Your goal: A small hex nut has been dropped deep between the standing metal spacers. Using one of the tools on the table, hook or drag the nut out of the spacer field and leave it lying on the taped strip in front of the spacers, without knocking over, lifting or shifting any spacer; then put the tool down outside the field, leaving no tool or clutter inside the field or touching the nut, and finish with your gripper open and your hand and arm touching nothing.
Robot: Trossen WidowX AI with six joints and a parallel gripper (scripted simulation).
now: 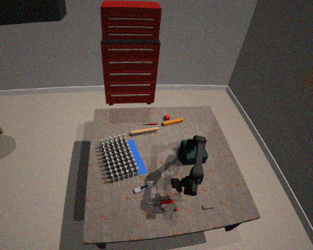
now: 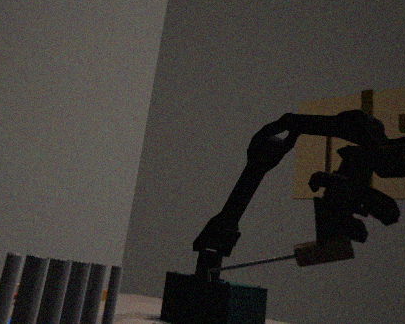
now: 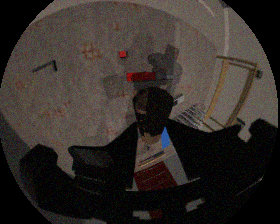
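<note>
My gripper (image 2: 335, 241) (image 3: 151, 122) is shut on the handle of a hook tool and holds it high in the air, right of the spacer field. The tool's brown handle (image 2: 308, 254) (image 3: 152, 107) has a long thin rod with a small bent end, pointing left in the exterior view. The metal spacers (image 1: 118, 158) (image 2: 31, 288) (image 3: 190, 116) stand upright in rows at the left of the table. The blue taped strip (image 1: 137, 157) (image 3: 165, 137) lies along their right side. The hex nut cannot be made out in any view.
A grey tool (image 1: 144, 187) lies near the spacers' front corner. A red-handled tool (image 1: 167, 201) (image 3: 141, 76), a red cube (image 1: 176, 209) (image 3: 123, 54) and a small bent key (image 1: 208, 207) (image 3: 55, 65) lie farther forward. A wooden bar (image 1: 144, 130) and an orange tool (image 1: 172, 122) lie behind.
</note>
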